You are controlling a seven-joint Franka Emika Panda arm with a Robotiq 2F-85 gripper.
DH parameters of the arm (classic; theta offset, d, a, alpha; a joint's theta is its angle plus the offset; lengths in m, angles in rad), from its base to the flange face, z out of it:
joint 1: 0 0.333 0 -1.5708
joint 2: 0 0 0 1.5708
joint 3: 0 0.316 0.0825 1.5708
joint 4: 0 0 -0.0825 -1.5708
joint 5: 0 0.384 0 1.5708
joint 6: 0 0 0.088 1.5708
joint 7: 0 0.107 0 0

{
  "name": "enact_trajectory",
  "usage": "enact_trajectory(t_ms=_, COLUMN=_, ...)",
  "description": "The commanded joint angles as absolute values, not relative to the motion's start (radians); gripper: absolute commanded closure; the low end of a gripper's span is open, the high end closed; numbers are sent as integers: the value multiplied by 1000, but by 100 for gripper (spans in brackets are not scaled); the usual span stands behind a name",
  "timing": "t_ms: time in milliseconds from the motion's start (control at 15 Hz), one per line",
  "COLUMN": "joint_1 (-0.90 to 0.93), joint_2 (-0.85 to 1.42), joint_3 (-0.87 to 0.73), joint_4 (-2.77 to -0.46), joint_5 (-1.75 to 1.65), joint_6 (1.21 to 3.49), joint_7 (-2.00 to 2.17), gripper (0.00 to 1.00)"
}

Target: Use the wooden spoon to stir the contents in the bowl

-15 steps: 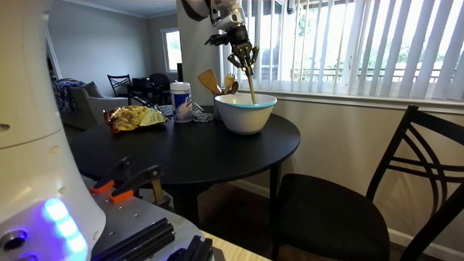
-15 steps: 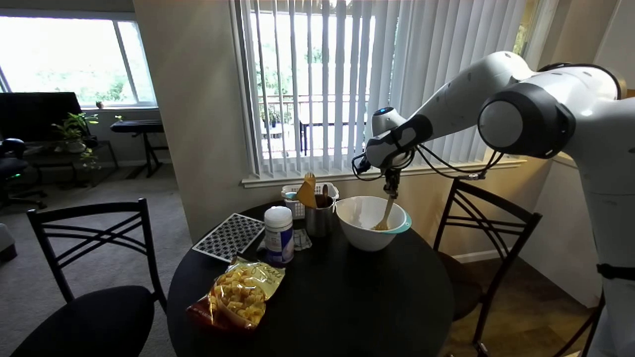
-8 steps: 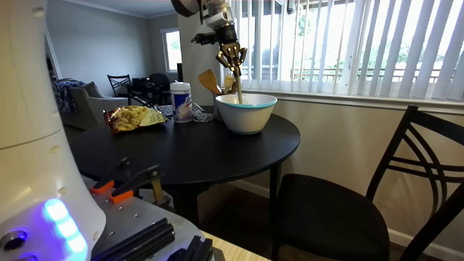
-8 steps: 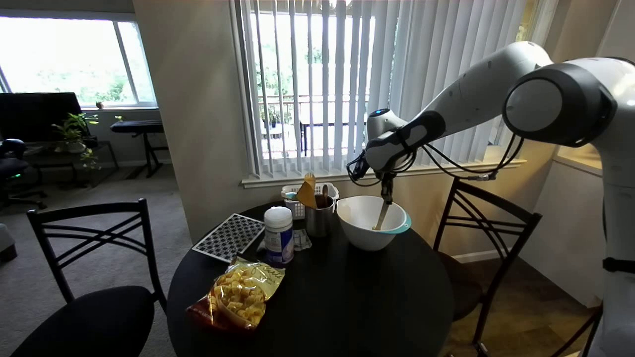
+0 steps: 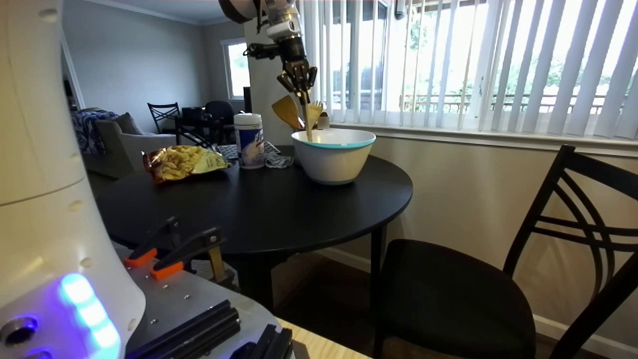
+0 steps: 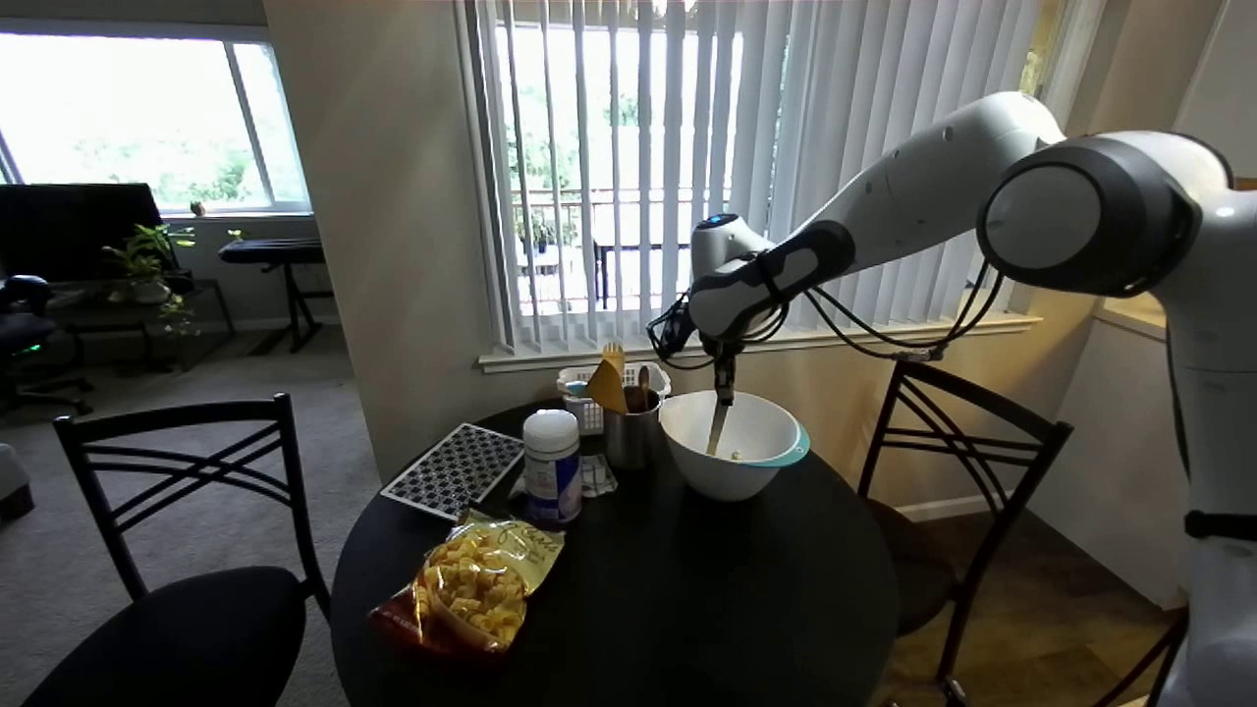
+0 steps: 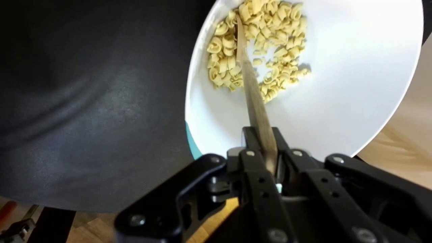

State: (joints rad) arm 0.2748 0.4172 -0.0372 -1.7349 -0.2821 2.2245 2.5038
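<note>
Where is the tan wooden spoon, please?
In the wrist view, the spoon extends from the black gripper into yellow pasta at left inside the round white bowl.

The gripper (image 7: 265, 139) is showing black, the spoon (image 7: 253, 88) within it tan. Beneath, pasta (image 7: 224, 66) is showing yellow, the bowl (image 7: 344, 108) white, teal-edged; well apart from it, a mat (image 6: 454, 469) is bearing black-and-white patterning.

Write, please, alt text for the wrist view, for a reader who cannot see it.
A black robot gripper holds a wooden spoon, its far end among what look like pale yellow pasta curls inside a white bowl. A black tabletop spreads at the left.
</note>
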Motion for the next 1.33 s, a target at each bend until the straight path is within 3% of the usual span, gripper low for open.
enact_trajectory(t_ms=0, joint_1=268, joint_2=512, joint_3=-17, joint_4=-1614, joint_5=-248, joint_6=2230, joint_7=2517, gripper=95)
enact_trajectory(t_ms=267, joint_1=265, joint_2=536, joint_3=-50, joint_4=-1580, joint_5=-271, joint_6=2244, joint_7=2535, gripper=95)
enact_trajectory(t_ms=800, joint_1=210, joint_2=441, joint_3=-141, joint_4=-1729, joint_5=-316, joint_6=2287, joint_7=2547, gripper=95)
enact_trajectory(t_ms=1267, joint_1=199, joint_2=397, joint_3=-93, joint_4=-1789, joint_5=-301, joint_6=2224, joint_7=2433, gripper=96)
